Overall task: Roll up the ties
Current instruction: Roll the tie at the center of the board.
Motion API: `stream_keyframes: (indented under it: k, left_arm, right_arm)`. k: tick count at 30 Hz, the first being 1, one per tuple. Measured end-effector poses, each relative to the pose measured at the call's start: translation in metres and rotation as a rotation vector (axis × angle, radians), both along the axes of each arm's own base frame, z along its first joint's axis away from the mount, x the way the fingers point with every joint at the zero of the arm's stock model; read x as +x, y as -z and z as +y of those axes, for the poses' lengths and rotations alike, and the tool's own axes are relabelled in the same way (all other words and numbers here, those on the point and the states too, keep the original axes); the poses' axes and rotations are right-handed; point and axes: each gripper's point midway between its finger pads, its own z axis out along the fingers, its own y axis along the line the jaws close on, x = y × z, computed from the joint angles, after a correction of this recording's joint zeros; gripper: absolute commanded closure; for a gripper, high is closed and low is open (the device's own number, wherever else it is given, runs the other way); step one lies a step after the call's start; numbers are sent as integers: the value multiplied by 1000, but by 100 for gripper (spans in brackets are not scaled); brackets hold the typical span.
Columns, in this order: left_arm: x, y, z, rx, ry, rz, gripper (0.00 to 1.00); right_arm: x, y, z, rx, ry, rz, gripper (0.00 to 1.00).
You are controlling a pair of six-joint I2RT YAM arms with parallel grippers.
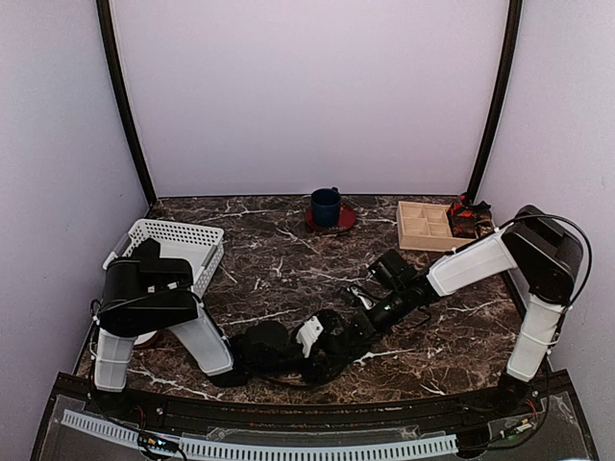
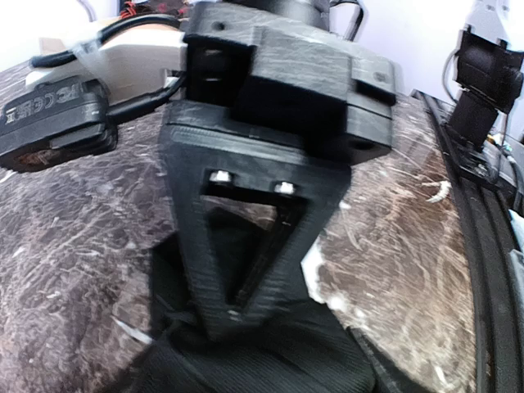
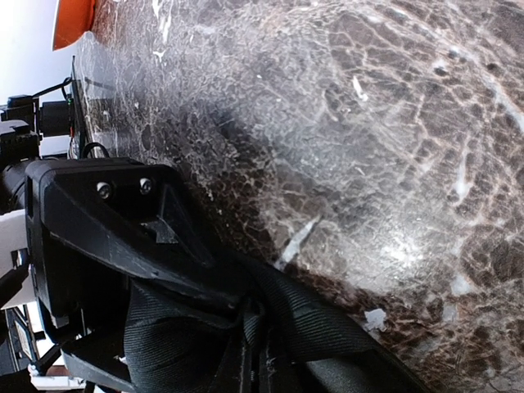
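A black tie [image 1: 288, 370] lies bunched on the dark marble table near its front edge, between my two grippers. My left gripper [image 1: 279, 351] reaches in from the left. Its fingers are buried in ribbed black tie fabric [image 2: 270, 360], and it is still open, closing on the tie. My right gripper [image 1: 347, 344] meets it from the right. Its black triangular finger [image 2: 237, 278] presses down into the same fabric. In the right wrist view the tie [image 3: 327, 327] runs in folds between the closed fingers of the right gripper [image 3: 254, 352]. The tie's ends are hidden.
A white basket [image 1: 178, 235] stands at the left behind my left arm. A blue cup [image 1: 326, 205] on a red saucer is at the back centre. A wooden compartment tray [image 1: 426, 226] and small red-black items [image 1: 469, 221] are at the back right. The table's front rail [image 2: 479, 311] is close.
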Motion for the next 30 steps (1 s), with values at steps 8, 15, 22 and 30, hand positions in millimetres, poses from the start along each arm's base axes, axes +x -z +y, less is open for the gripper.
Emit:
stream_keyframes:
  k: [8,15,22,30]
  left_arm:
    - [6,4,-3,66,-52,0,61]
    - [4,5,-3,153,-44,-4,61]
    - [5,6,-8,204,-41,-8,59]
    - [4,10,-8,235,-39,-14,56]
  right_arm:
    - [9,-11,-3,-18,20,4,59]
    - [14,-31,-17,-80,65,48,50]
    - [-9,-48,-2,-71,-5,103,53]
    - [-23,-40,0,-108,-31,138,96]
